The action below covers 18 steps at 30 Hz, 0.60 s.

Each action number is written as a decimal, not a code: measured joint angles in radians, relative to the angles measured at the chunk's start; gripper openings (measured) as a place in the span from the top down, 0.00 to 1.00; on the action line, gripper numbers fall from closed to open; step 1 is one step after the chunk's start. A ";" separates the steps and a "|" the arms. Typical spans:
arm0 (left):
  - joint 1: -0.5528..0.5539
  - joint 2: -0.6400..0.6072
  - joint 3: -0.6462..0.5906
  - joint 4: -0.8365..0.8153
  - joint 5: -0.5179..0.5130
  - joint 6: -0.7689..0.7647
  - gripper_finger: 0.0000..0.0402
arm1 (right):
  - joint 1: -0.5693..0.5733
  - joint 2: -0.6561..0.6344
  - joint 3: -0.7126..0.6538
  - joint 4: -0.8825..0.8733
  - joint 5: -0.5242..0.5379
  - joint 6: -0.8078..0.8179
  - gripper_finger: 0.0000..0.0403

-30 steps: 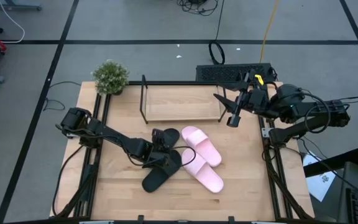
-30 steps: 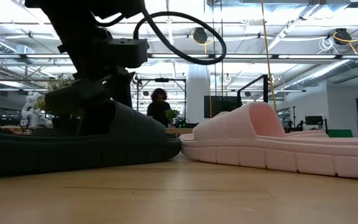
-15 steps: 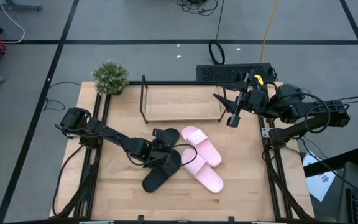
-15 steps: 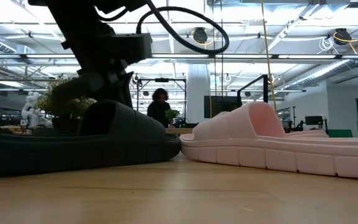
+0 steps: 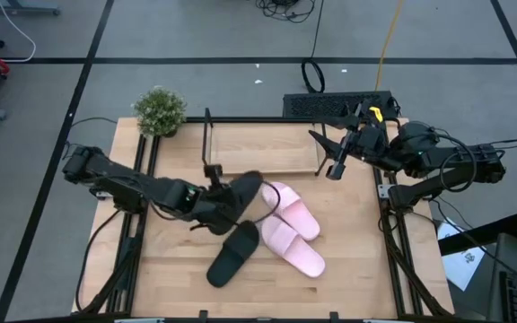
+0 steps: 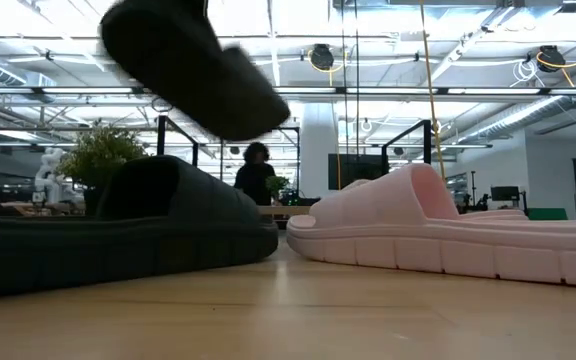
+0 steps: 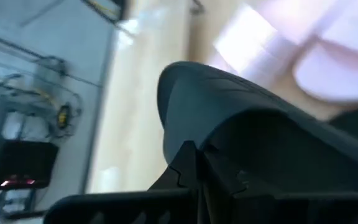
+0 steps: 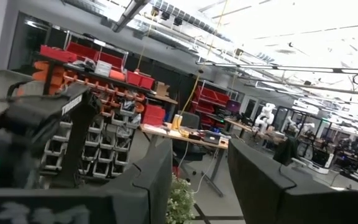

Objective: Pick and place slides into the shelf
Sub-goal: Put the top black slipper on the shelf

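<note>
My left gripper [image 5: 215, 205] is shut on one black slide [image 5: 243, 191], which hangs tilted above the table and shows high in the low view [image 6: 188, 65]. The other black slide [image 5: 232, 254] lies sole-down on the table, just nearer than it. Two pink slides [image 5: 292, 210] [image 5: 296, 248] lie side by side to its right, soles down. The shelf [image 5: 267, 149] stands at the far middle. My right gripper [image 5: 333, 166] hangs open by the shelf's right end, with nothing between its fingers [image 8: 148, 180]. My left gripper pinches the black slide between its two fingers [image 7: 188, 171], coming slanted from the table's left. The fingers themselves hide the exact part; it is a dark edge on the slide's left side [image 7: 229, 155]. The slide is lifted clear and tilted, its free end [image 5: 251, 182] toward the shelf.
A potted plant [image 5: 160, 110] stands at the far left corner beside the shelf. Bare tabletop [image 5: 169, 269] lies near the front left and the front right. Beyond the far edge sit a black device and cables [image 5: 330, 103]. A person [image 6: 256, 170] shows far off in the room.
My left gripper has shut on the upper black slide and risen almost straight up. The slide has come up clear of the table and of the other black slide, and has tipped. The other black slide has stayed on the table.
</note>
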 joint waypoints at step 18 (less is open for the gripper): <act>0.323 0.154 0.203 -0.045 -0.230 -0.012 1.00 | 0.000 0.000 0.000 0.258 0.187 -0.188 0.64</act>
